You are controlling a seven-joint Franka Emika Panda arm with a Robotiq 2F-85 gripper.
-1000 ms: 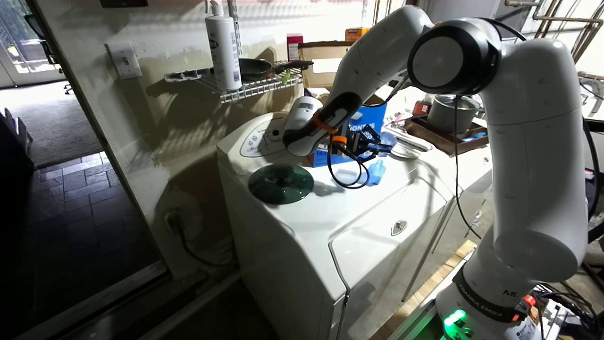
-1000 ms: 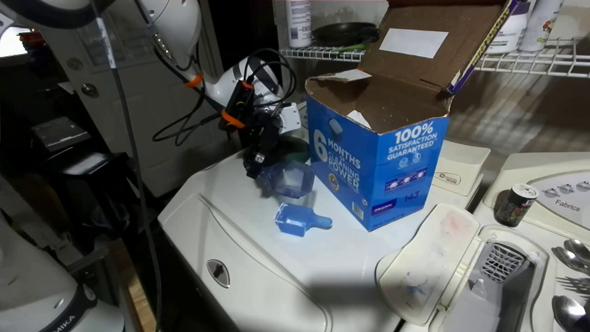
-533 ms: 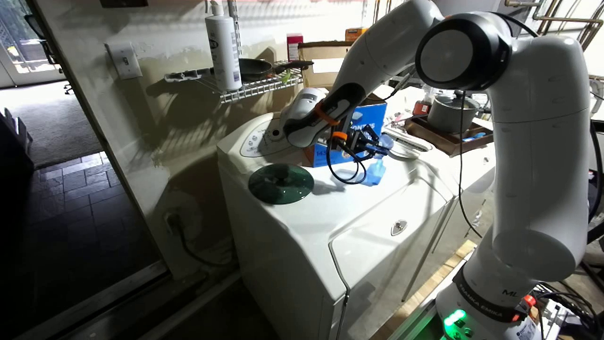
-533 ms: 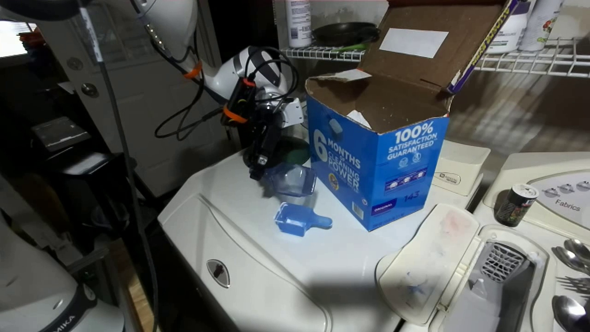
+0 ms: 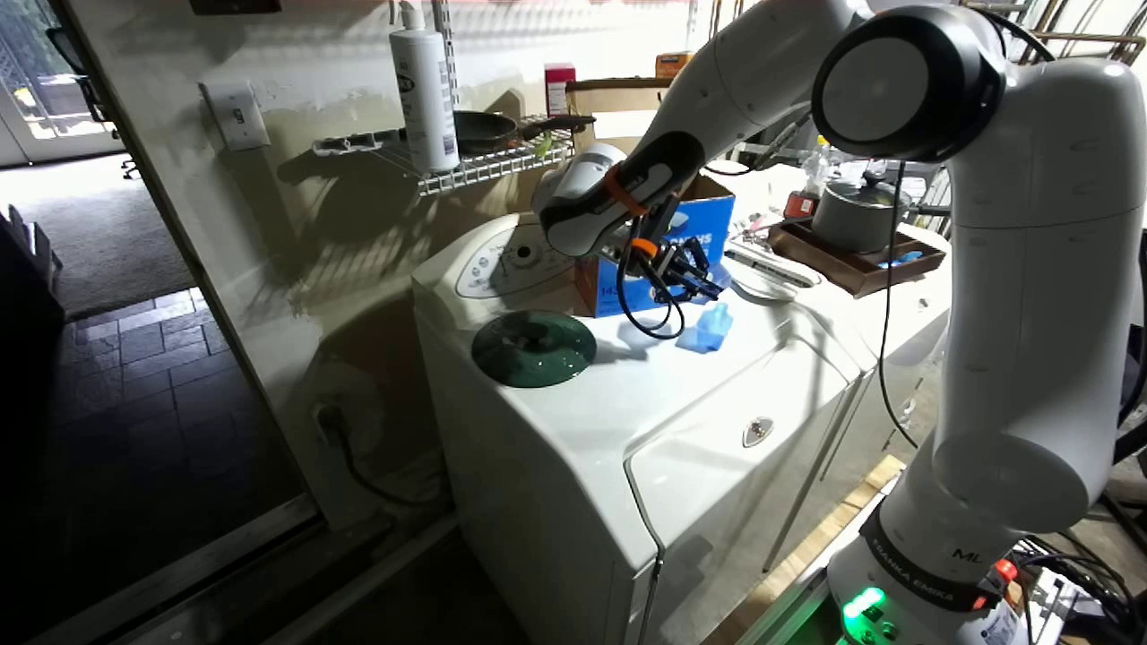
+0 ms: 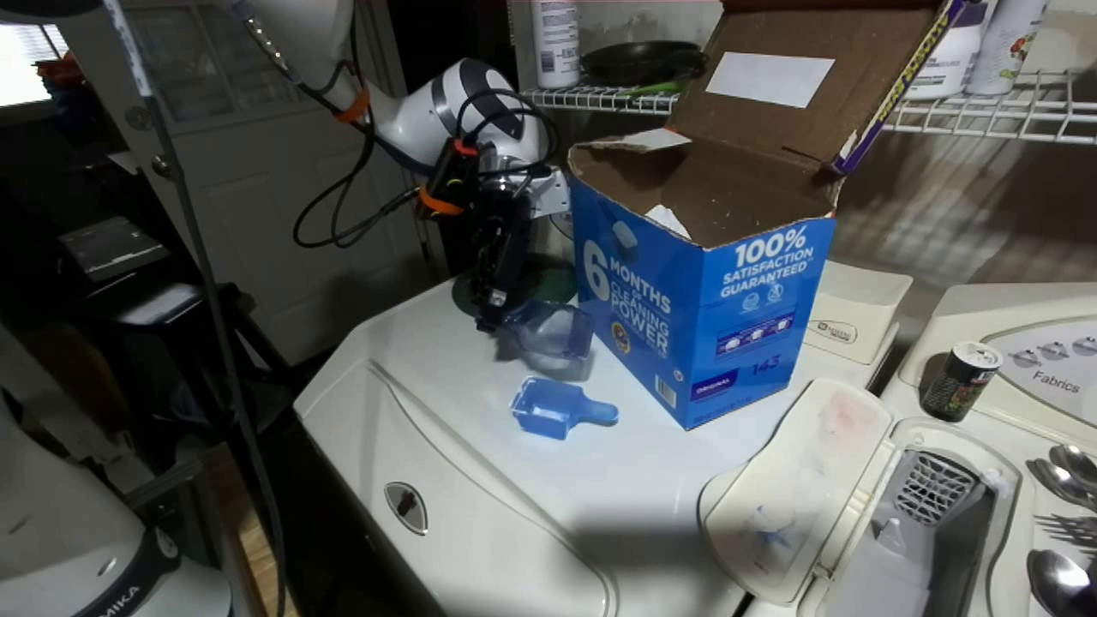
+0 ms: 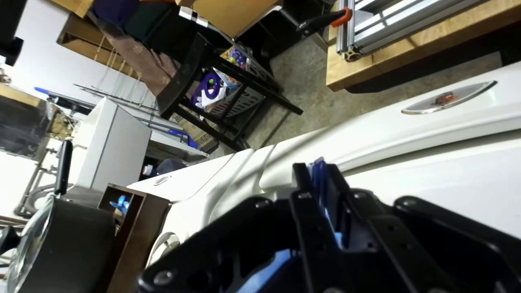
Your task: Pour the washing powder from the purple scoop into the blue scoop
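The arm [image 5: 1026, 296] arches over the white worktop [image 6: 634, 480] before us, elbow high, forearm sloping down to a bent wrist, its pincer [image 7: 316, 167] angled downward and clamped on the handle of the purple scoop [image 6: 557, 330]. We see that scoop held aloft near the blue scoop [image 6: 547, 410], which lies beside the open blue carton [image 6: 758, 347].

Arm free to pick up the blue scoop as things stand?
Probably not: its fingers are shut on the purple scoop, which would have to be put down first. Otherwise the way looks free: the blue scoop lies on the white machine, clear of the blue box.
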